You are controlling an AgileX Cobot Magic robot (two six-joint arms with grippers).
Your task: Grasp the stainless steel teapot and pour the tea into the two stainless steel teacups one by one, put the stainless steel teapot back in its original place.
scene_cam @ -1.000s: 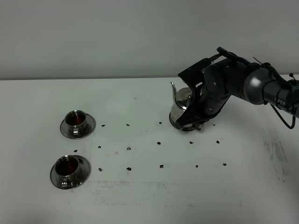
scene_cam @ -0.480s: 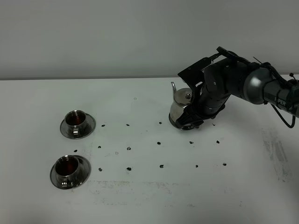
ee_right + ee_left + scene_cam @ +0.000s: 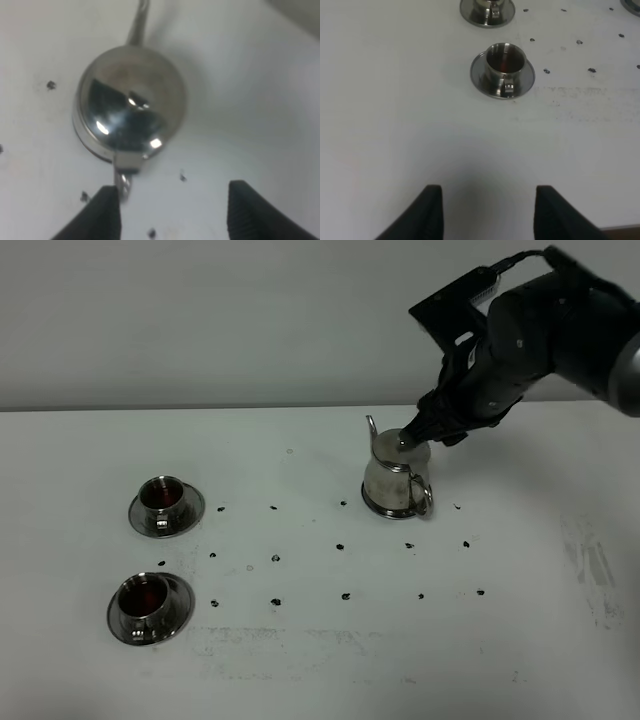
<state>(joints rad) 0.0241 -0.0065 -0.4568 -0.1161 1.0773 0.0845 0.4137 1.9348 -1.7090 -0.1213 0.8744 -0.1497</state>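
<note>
The stainless steel teapot (image 3: 393, 478) stands upright on the table right of centre, its spout towards the back and its loop handle (image 3: 424, 498) towards the front right. A steel rim under its base (image 3: 380, 511) looks like the coaster. My right gripper (image 3: 432, 436) hangs open just above the lid, touching nothing. The right wrist view shows the teapot (image 3: 130, 107) from above, with the open gripper (image 3: 175, 215) beside the handle. Two teacups on saucers, the far one (image 3: 165, 504) and the near one (image 3: 149, 606), hold dark tea. The left gripper (image 3: 487, 215) is open, short of the near cup (image 3: 503, 74).
Small dark marks (image 3: 340, 546) are scattered over the white table between the cups and the teapot. A grey wall runs behind the table's back edge. The left arm is out of the exterior view.
My right gripper has let go of the teapot's handle and risen up and back to the right. The teapot now stands free. The cups have not moved.
</note>
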